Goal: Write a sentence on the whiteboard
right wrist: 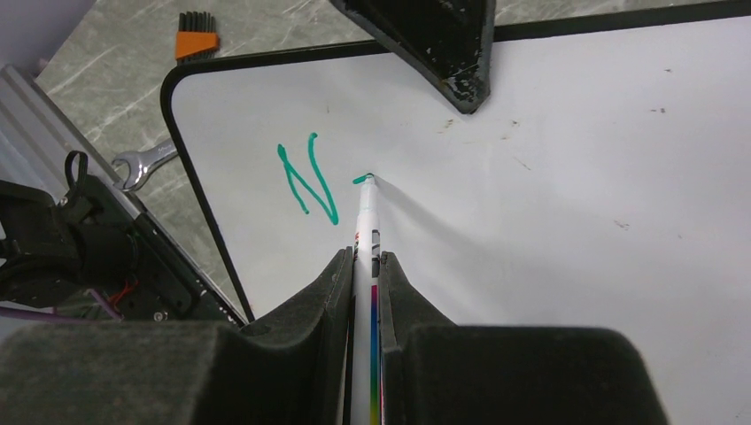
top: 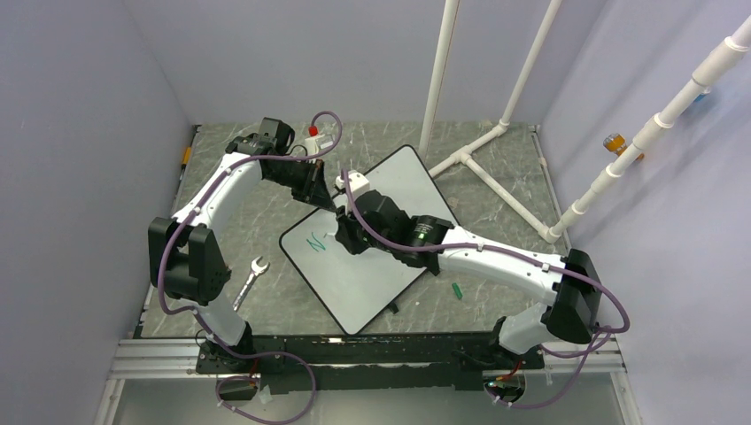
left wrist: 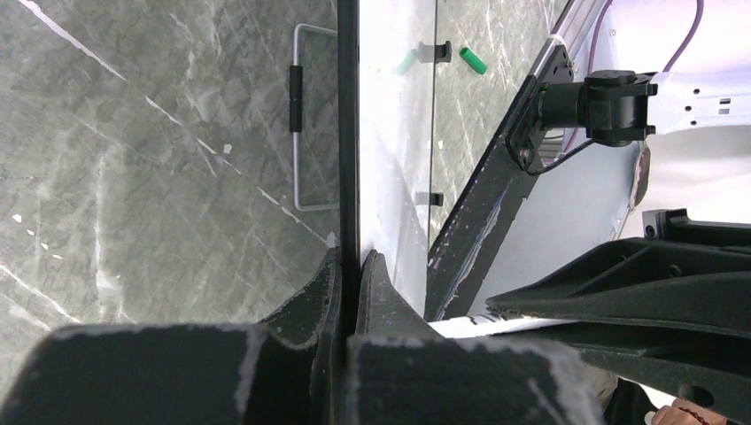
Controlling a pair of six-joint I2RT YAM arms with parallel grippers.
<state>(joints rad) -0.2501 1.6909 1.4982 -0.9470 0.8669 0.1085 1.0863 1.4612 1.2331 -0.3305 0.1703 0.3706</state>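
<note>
Right wrist cam catches up close the right pincer point(right wrist: 365, 266) clenched on a marker point(right wrist: 364, 221), tip beside a green "N" point(right wrist: 308, 180), while left wrist cam has the left pincer point(left wrist: 351, 276) clamping the whiteboard point(left wrist: 394, 133) edge.

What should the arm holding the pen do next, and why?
Probably draw the marker tip onward across the whiteboard to shape the next letter: only a green N is written, and the tip rests just beside it, a tiny stroke begun.
</note>
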